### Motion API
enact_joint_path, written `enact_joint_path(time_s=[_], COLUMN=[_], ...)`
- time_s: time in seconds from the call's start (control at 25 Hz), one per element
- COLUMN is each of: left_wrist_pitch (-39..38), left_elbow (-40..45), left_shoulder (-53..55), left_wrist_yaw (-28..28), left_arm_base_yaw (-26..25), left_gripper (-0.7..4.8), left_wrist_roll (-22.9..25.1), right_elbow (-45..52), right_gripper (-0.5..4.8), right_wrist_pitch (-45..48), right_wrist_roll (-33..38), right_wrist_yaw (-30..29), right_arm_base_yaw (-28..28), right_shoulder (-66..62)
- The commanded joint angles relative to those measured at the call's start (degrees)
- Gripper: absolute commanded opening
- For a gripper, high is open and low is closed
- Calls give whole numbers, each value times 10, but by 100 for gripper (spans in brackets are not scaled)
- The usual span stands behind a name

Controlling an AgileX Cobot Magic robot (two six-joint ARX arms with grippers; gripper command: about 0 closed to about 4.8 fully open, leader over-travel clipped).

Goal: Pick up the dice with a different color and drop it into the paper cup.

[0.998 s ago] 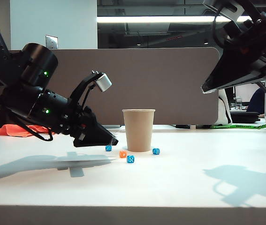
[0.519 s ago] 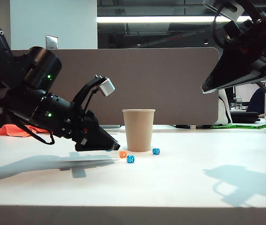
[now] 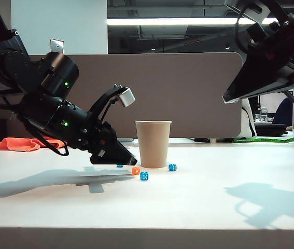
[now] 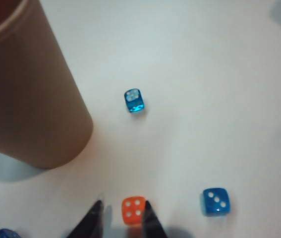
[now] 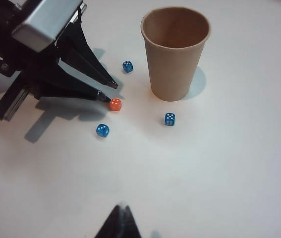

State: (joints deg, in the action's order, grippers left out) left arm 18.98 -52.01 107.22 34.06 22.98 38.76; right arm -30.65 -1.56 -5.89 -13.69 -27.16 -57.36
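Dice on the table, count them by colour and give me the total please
Blue dice: 3
Orange dice: 1
Total: 4

Orange die (image 4: 133,209) w/ white pips, 3 blue dice (image 5: 102,130), tan paper cup (image 3: 153,143), white table (image 3: 198,202).

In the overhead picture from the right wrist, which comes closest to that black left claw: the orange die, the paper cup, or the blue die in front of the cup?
From the open left gripper:
1. Orange die, right at the fingertips.
2. Paper cup, standing just beyond it.
3. Blue die, farthest, on the cup's near side.
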Motion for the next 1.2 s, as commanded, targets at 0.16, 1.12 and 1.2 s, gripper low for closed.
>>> enact_joint_path(time_s=[0.16,1.12,1.2], left_wrist_pitch=[-25,-22,-22], left_elbow=[-1,-2,-2], left_shoulder=[0,5,5], left_wrist_yaw=[-19,-29,-28], left_arm_base_yaw=[0,1,2], left_gripper=[124,125,125], left_wrist_roll=[2,2,2], right_elbow=[-4,-4,-4], right_gripper=[-1,-1,-1], right_wrist_pitch=[5,5,5], right_wrist_roll=[1,1,1], right_wrist_yaw=[-2,-2,-2], right_arm_base_yaw=[0,0,0], right_shoulder=[2,2,2])
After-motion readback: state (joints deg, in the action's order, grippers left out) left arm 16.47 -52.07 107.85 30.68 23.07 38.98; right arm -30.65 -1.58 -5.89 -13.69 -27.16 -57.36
